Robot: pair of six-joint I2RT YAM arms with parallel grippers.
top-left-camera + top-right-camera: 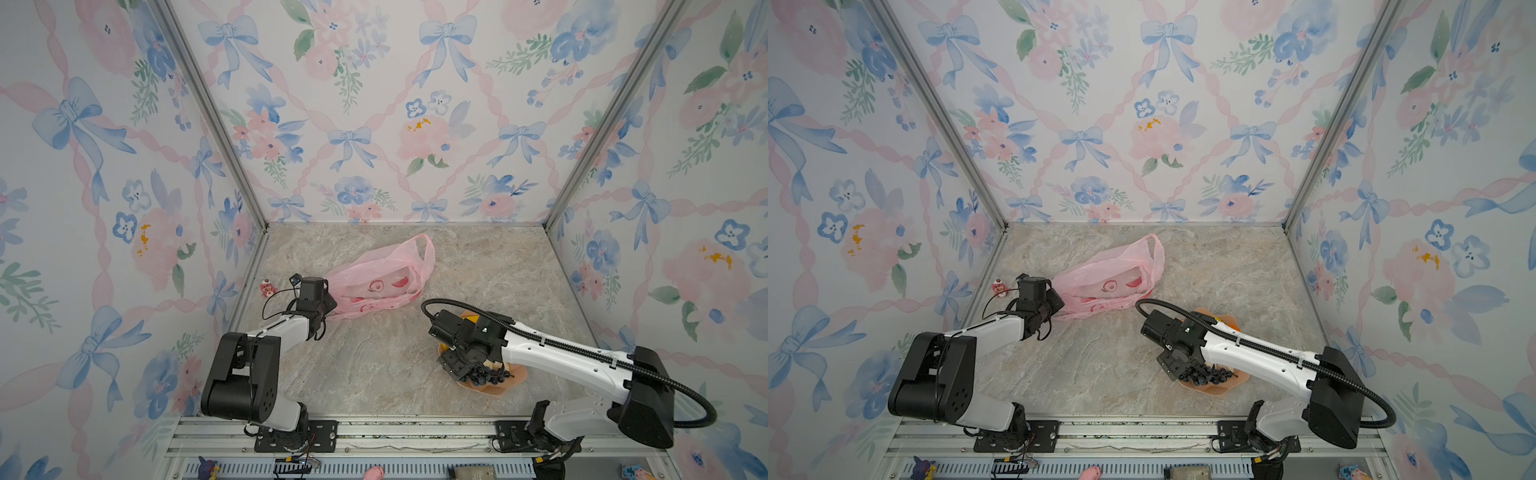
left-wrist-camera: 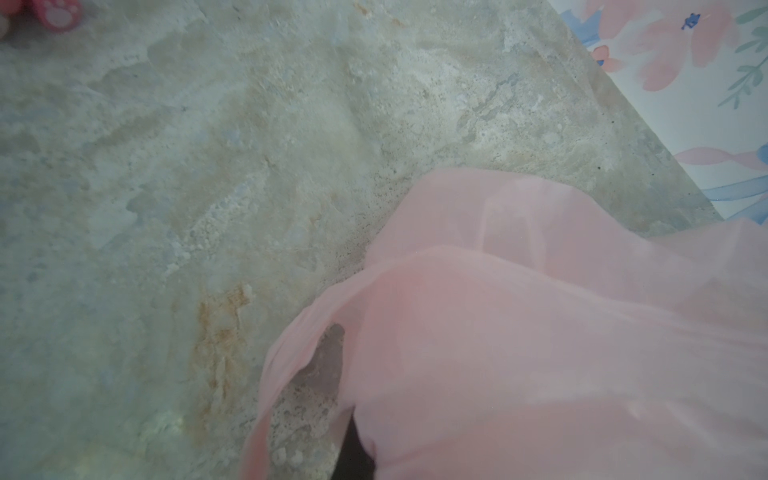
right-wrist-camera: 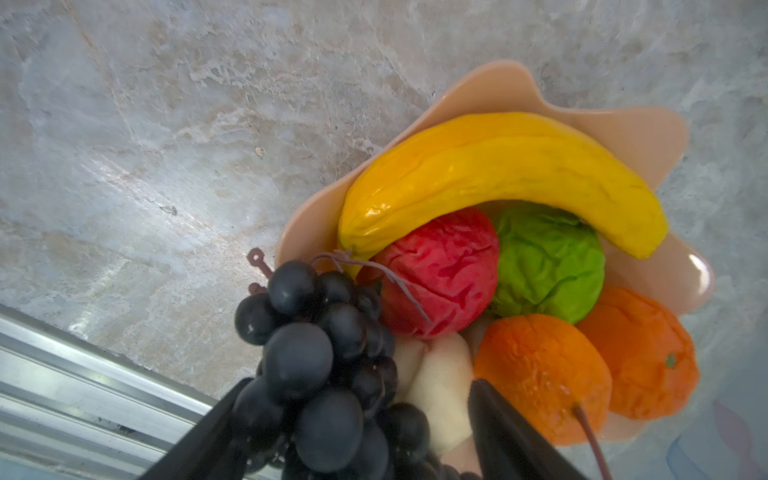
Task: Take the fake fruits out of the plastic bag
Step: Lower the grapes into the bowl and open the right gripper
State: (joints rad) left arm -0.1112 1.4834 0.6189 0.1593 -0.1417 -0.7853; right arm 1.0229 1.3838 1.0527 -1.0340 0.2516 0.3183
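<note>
R gripper (image 3: 359,386): closest to the base, low over the plate (image 3: 490,89), jaws spread wide, not squeezing anything afaict
grapes (image 3: 316,365): lying betw those jaws on the plate's near edge. One jaw sits at the bunch's side, the other is clear of it w/ a pear (image 3: 440,386) showing in the gap. So let go, imo
key relation: the bunch's long axis runs roughly along the fingers, stem end pointing away from the wrist. Straight up looks like the clean exit, a sideways move prob drags berries off the rim
grapes feel: dark purple glossy balls on a thin bendy stem, lumpy cluster, will flop
rest of plate: yellow banana (image 3: 498,166) curved along the far rim, wrinkly red fruit (image 3: 440,274), crumpled green fruit (image 3: 548,262), 2 dimpled oranges (image 3: 540,374). All look like thin dented plastic
plate itself: peach, scalloped, smooth
table (image 1: 374,365): flat, marble-look
L gripper (image 1: 329,307): farther back on the left, clamped shut on the bag's near corner
bag (image 1: 382,278): thin see-thru pink film w/ red prints, slumped on the table well apart from the plate. Long axis runs from the L gripper toward the back right, handle loop at the far end. L arm is way nearer to it than R
inside bag: can't tell. No bulge I can see, so guessing it's empty and the task's about done
figurine (image 1: 268,287): tiny red/white thing near the L gripper by the left wall, not a fruit
</note>
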